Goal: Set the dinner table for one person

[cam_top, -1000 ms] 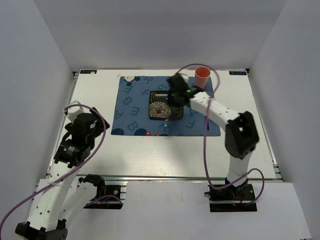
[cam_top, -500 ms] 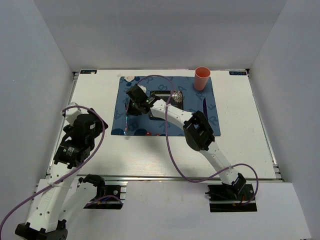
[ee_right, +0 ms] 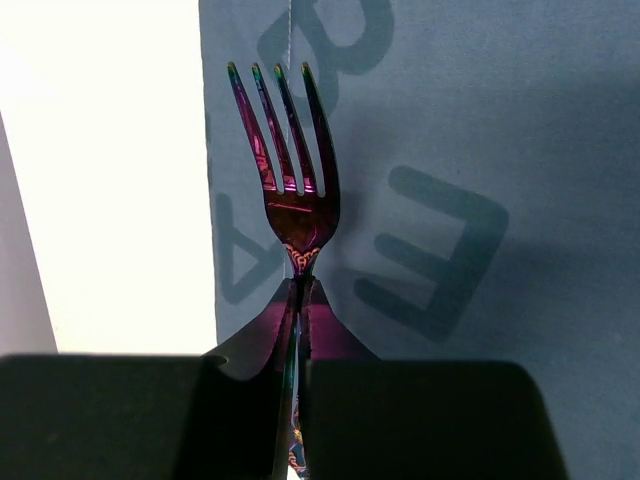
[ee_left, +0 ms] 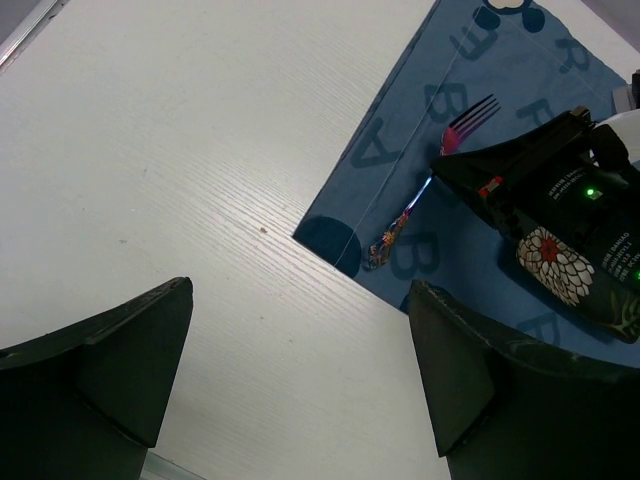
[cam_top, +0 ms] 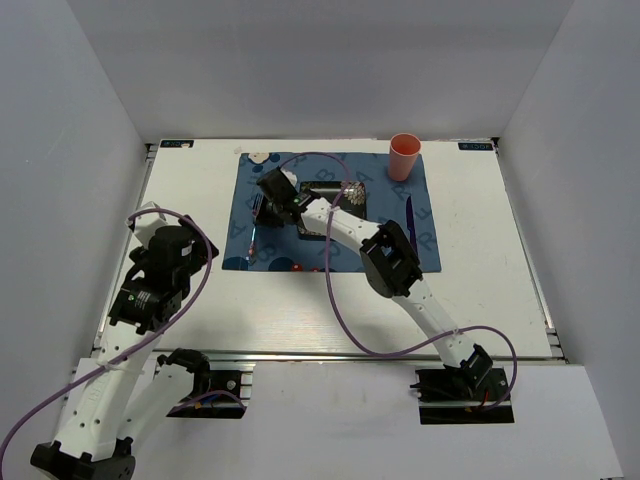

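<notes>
Right hand [ee_right: 298, 305] shifted; fork [ee_right: 293, 205] points away.

Blue rectangular cloth mat [cam_top: 243, 228]: printed all over with darker blue capital letters. From above I read B and R, repeated. My left wrist view: A, B, R near the mat's edge. My right wrist view: a large E just right of the iridescent purple metal fork [ee_right: 297, 215], and an A on its left. Two small stickers [cam_top: 175, 144] sit at the far corners of the white rectangular dinner table [cam_top: 190, 200]: too small to read.
</notes>
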Robot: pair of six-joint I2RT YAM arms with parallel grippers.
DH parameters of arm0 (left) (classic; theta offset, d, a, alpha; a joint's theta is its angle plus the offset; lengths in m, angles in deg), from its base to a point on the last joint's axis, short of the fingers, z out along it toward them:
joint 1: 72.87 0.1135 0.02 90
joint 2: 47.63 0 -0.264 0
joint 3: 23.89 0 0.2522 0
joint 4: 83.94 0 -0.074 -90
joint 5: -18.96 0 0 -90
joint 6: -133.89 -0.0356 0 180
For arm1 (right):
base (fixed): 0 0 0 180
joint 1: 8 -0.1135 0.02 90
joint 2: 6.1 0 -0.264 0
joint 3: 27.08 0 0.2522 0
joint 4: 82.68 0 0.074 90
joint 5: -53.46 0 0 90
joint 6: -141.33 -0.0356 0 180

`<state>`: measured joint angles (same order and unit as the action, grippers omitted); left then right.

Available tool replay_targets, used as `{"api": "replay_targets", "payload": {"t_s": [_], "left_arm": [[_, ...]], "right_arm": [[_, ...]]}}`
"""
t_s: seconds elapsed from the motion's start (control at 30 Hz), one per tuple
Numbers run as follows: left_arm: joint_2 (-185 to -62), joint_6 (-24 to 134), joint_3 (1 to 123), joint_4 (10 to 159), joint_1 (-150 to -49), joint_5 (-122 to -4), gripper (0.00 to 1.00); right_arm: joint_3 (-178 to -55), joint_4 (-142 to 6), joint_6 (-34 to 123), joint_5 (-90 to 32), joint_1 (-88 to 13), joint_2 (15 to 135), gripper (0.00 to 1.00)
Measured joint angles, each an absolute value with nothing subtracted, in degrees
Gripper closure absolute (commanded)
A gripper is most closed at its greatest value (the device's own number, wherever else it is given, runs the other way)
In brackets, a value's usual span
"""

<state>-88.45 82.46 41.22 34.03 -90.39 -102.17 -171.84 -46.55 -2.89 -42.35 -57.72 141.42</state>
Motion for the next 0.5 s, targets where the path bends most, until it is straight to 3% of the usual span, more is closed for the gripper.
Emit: {"api": "replay_targets", "payload": {"t_s": [0.5], "left_arm": [[-88.3, 81.8, 41.2, 34.4, -90.4, -101.2, 0.02]], "right_arm": [[-173.6, -48.2, -3.9, -40.2, -57.0, 144.5, 1.00]]}}
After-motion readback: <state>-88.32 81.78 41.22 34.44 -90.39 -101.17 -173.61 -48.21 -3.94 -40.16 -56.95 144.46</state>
